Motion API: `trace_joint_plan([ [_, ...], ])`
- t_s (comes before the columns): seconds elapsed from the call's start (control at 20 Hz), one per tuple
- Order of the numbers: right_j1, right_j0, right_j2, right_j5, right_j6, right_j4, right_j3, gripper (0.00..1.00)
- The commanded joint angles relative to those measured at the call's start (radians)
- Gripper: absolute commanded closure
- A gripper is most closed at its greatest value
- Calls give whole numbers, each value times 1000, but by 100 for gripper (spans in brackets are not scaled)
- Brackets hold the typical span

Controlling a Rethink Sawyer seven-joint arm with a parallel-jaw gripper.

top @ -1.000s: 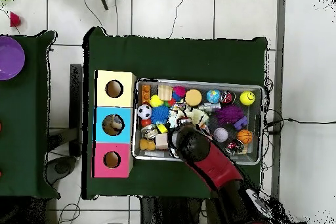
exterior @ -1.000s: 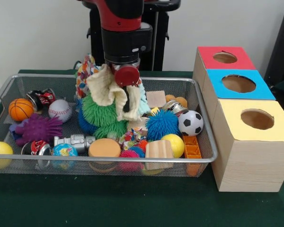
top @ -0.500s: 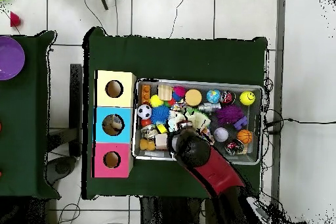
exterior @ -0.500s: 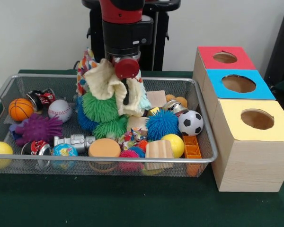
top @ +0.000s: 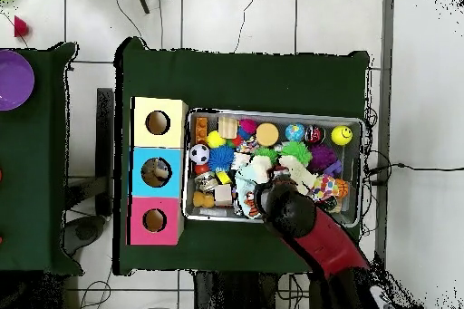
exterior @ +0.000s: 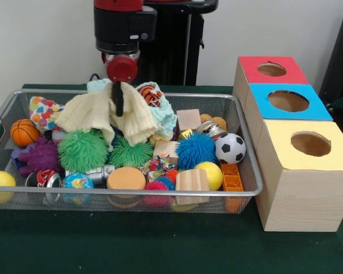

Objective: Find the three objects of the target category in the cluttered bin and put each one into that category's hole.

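From the front, the gripper (exterior: 119,98) hangs over the left half of the wire bin (exterior: 240,193), its jaws pinched on a cream knitted cloth (exterior: 106,117) that drapes down on both sides over the clutter. Below the cloth lie two green spiky balls (exterior: 83,151), with a purple spiky ball (exterior: 40,155) to their left and a blue spiky ball (exterior: 194,149) to the right. A basketball (exterior: 24,132) sits at the far left, a soccer ball (exterior: 230,148) at the right end. Right of the bin stands a wooden box with three holes, topped red (exterior: 271,69), blue (exterior: 288,101) and yellow (exterior: 310,144).

From overhead, the arm (top: 313,233) reaches over the bin (top: 354,120), hiding the gripper. The three-holed box (top: 158,170) touches the bin's left side on the green tabletop (top: 245,79).
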Motion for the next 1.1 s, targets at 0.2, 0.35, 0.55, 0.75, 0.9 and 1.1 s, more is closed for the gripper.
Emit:
trace_joint_plan([
  [0.2, -50, -47, 25, 108, -22, -92, -123, 0],
  [0.35, -62, -45, -5, 165, -34, -112, -158, 0],
  [0.55, -49, -87, 9, 171, -62, -151, -192, 0],
  [0.75, -27, -153, 34, 219, -121, -207, -271, 0],
  [0.9, 17, -215, 82, 241, -161, -243, -342, 0],
  [1.1, 116, -290, 149, 242, -198, -300, -430, 0],
])
